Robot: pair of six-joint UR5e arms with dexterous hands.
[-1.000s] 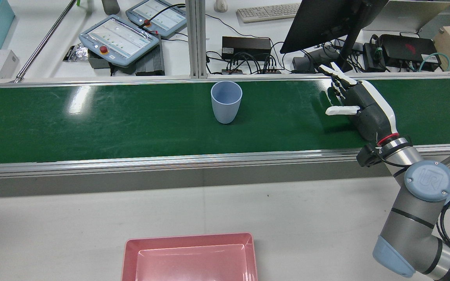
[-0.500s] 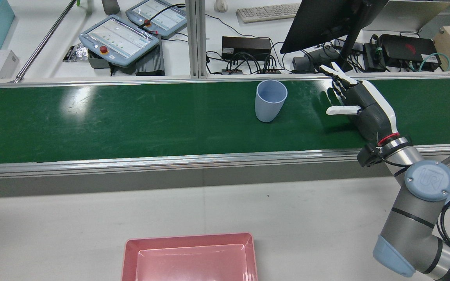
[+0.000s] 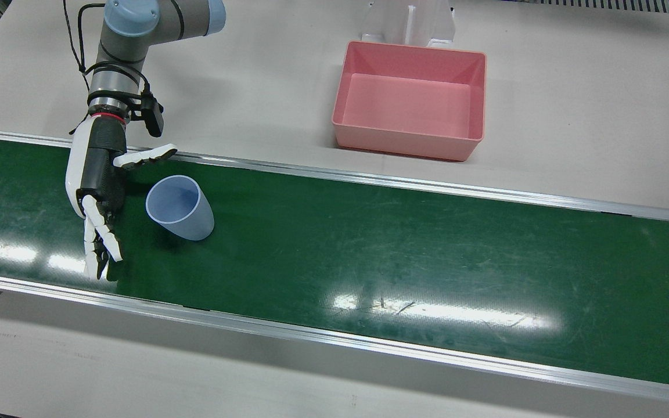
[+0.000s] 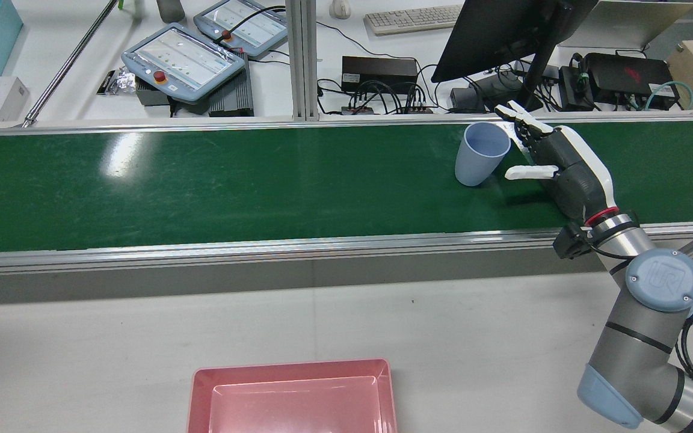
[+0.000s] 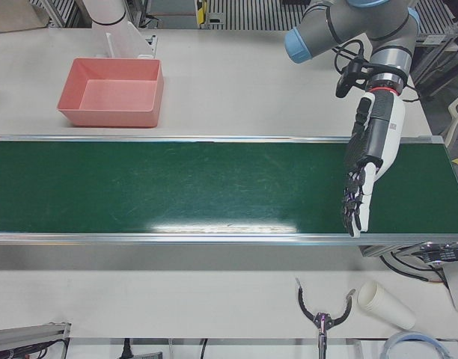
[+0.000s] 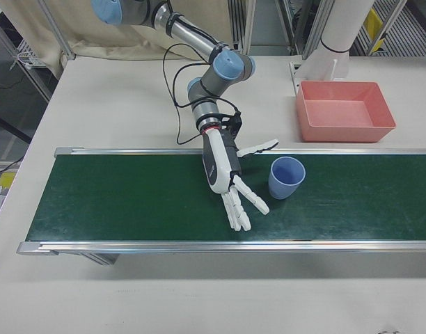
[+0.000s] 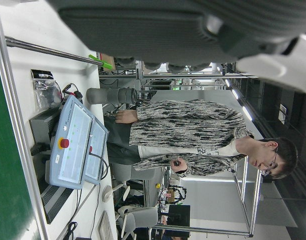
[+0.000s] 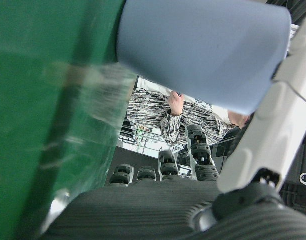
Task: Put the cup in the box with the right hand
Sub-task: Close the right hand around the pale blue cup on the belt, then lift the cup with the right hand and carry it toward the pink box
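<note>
**Cup on the belt beside the open right hand**

Cup (image 4: 482, 154), one only, pale blue, stands upright on the green belt (image 4: 202, 180), mouth up, toward the far edge and well to the right in the rear view. Just to its right is the right hand (image 4: 548, 162), fingers spread and straight, thumb stretched out toward the cup's foot. Whether any fingertip touches the cup's rim cannot be told; the hand clasps nothing. The front view shows the same cup (image 3: 179, 207) between the thumb and the extended fingers of that hand (image 3: 97, 191), with a thin gap on both sides.

One pink box (image 4: 292, 397) sits on the pale desk (image 4: 382, 325) at the near edge of the rear view, well apart from the cup, with nothing inside it.

The left hand (image 5: 367, 161) shows in the left-front view, hanging over its end of the belt with fingers straight and apart, holding nothing.

Beyond the belt are two control tablets (image 4: 183, 57), one of them with a red button, one keyboard (image 4: 412, 18), one dark monitor (image 4: 503, 30) and a tangle of cables. A person in a patterned top (image 7: 188, 135) shows in the left hand view.

Writing: the letters "UR" on the round cap (image 4: 664, 279) of the right arm's joint, and a word along the lower arm link, too cut off to read in full.
</note>
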